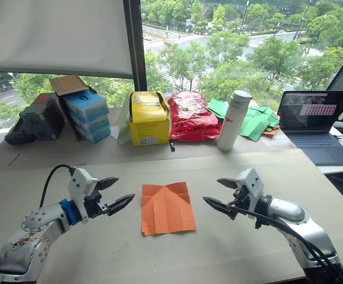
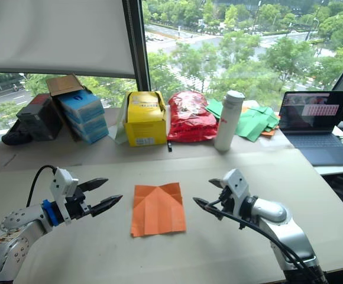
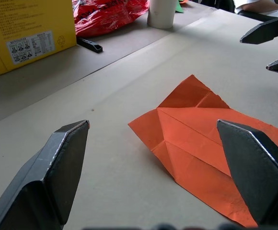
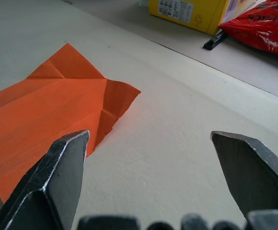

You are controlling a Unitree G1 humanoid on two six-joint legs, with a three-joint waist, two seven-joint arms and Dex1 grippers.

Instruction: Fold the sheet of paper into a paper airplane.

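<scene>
Your left gripper (image 1: 113,193) and right gripper (image 1: 216,193) hung open, flanking the creased, thin orange sheet of paper (image 1: 167,207) mid-bench (image 1: 230,248); a one-sided pinch risked sliding it, skewing your next fold.

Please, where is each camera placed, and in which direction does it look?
Left eye: on the head, looking forward and down at the paper between left end effector and right end effector.
Right eye: beside it, same scene.
Left wrist: along its own open fingers toward the paper.
Right wrist: likewise.
Both wrist views share the paper and yellow box.
</scene>
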